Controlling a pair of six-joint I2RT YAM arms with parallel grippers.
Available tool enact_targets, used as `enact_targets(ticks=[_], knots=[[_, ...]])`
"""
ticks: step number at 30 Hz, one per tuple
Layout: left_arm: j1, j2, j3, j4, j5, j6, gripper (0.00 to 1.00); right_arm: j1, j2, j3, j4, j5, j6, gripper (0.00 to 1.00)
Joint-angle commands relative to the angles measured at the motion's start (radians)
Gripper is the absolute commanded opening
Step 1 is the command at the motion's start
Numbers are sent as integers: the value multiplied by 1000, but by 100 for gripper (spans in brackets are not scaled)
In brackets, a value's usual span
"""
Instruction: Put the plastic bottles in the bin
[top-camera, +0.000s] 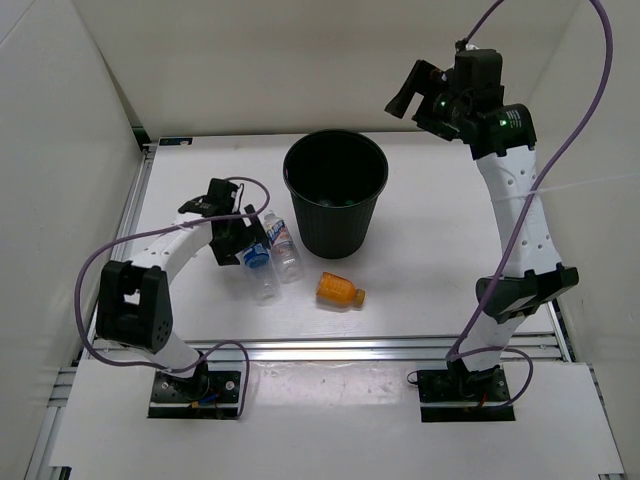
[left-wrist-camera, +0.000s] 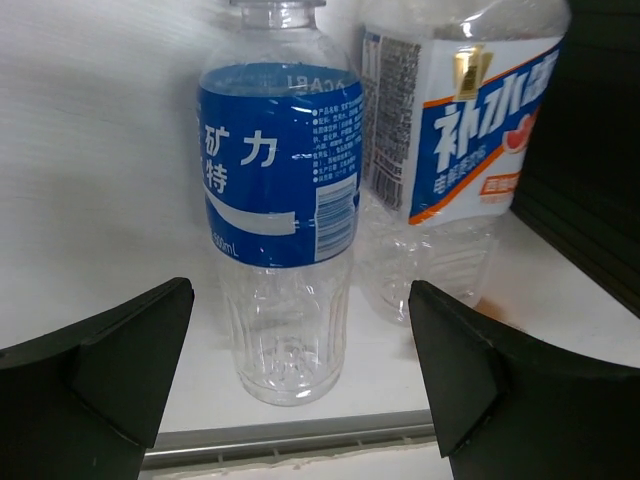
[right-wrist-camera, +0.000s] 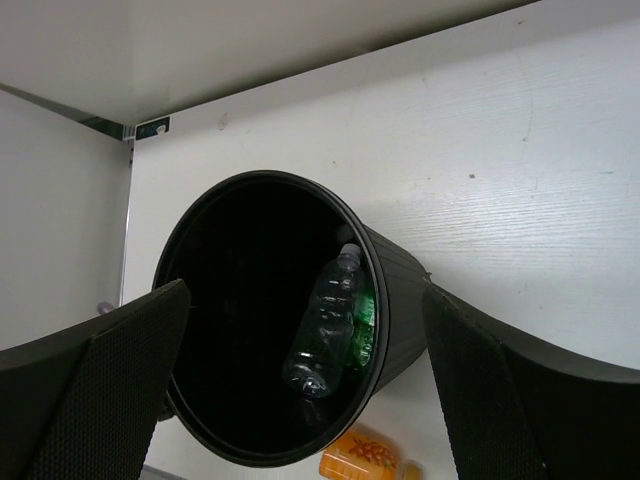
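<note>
Black bin (top-camera: 335, 235) stands at frame centre in the top view. Right gripper (top-camera: 412, 95) hangs at upper right, released, holding nothing. Left gripper (top-camera: 240, 245) sits left of the bin, fingers spread either side of the blue-label bottle (left-wrist-camera: 280, 200), no contact. White-label bottle (top-camera: 285, 250) lies just beside it. Clear bottle (right-wrist-camera: 325, 330) and green bottle (right-wrist-camera: 364, 325) are inside the bin. Orange bottle (top-camera: 338, 290) lies below the bin.

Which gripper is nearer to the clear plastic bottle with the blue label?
Left. The left gripper is open right before the clear blue-label bottle; the right gripper hangs raised beyond the round black plastic bin, far away.
</note>
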Motion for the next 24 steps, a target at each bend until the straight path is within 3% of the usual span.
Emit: enact_targets(ticks=[1,5,8,10,11,12,16,20,24], knots=[[-9,27,5,14,-8,24,100,-2,-39,-17,4,-5,-17,100],[-9,133,4,23,4,64,98,-2,-50,-17,-5,-5,-26,100],[-9,179,4,23,29,73,85,-2,-61,-28,-5,4,-26,100],[-9,179,14,23,29,58,54,-2,-61,-37,-15,16,-35,100],[-9,158,14,23,14,46,43,-2,-72,-37,-15,28,-35,100],[-9,144,14,23,13,35,40,-2,-72,-37,-15,29,-35,100],[-9,61,50,-7,-68,21,42,-12,-90,-55,-15,48,-35,100],[-9,-60,179,-101,-201,-17,42,-12,-99,-77,-24,48,-35,100],[-9,-145,473,-103,-273,-31,44,-12,-109,-88,-24,48,-35,100]])
